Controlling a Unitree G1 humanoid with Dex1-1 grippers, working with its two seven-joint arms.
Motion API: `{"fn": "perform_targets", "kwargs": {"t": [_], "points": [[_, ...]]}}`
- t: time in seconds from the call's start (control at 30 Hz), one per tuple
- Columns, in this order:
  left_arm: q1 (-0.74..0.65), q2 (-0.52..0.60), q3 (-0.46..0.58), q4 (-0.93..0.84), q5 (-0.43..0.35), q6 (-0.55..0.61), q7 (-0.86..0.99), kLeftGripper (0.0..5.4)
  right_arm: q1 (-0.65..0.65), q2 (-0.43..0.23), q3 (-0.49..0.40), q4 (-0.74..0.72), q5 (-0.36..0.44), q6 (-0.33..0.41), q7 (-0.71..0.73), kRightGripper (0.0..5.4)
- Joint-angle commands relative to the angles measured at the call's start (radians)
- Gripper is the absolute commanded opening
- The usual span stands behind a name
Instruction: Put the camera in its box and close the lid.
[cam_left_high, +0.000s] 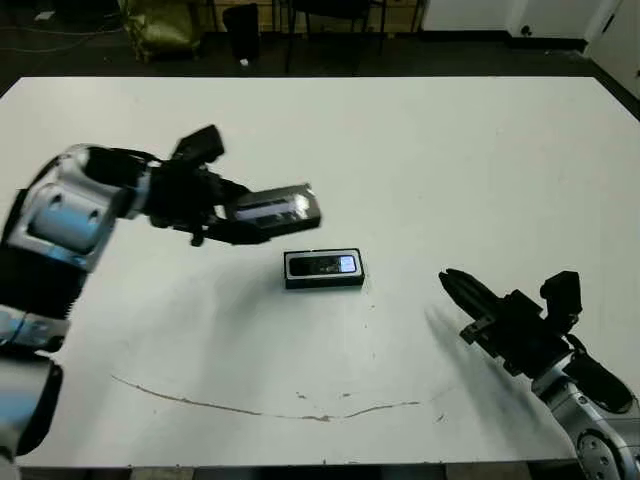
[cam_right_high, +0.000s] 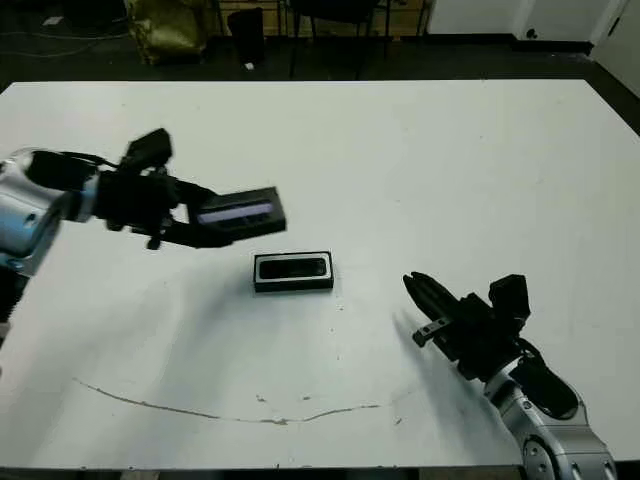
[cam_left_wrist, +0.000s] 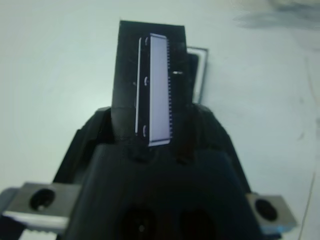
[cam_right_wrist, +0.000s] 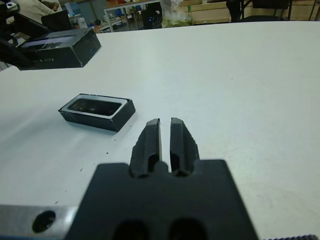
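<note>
Lid (cam_left_high: 272, 208) lengthwise (probably) in left tool (cam_left_high: 240, 222)

One table (cam_left_high: 420, 150) is showing, white, and three task pieces are showing with it: one box (cam_left_high: 323, 281), one camera (cam_left_high: 325, 266) lying inside that box, and one lid (cam_left_high: 272, 209) with a single silver-grey strip along its top. Two grippers are appearing, one left gripper (cam_left_high: 232, 222) and one right gripper (cam_left_high: 458, 286), each showing two black fingers, so four fingers are counting in all. One long thin brownish line (cam_left_high: 270, 408) is running across the near part of the table, and a few tiny dark specks are lying close to it, too small to count exactly
</note>
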Motion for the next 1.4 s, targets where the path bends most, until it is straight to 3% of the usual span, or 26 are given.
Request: {"fn": "perform_targets", "kwargs": {"t": [0.03,0.43,0.8,1.4], "points": [[-0.018,-0.04,-0.045,0.014,0.021,0.002,-0.004,2.5,0.001,-0.003,-0.003,-0.001,-0.006,0.005,-0.006,0.0],[-0.047,-0.131,-0.133,0.074,0.096,-0.026,0.006,2.5,0.01,-0.01,-0.007,-0.029,-0.005,0.025,-0.03,0.0],[-0.106,-0.195,-0.163,0.21,0.175,-0.125,0.008,2.5,0.025,-0.008,-0.008,-0.034,0.006,0.033,-0.04,0.0],[-0.146,-0.234,-0.17,0.278,0.225,-0.089,0.001,2.5,0.037,0.006,0.005,-0.023,0.002,0.014,-0.038,0.0]]}}
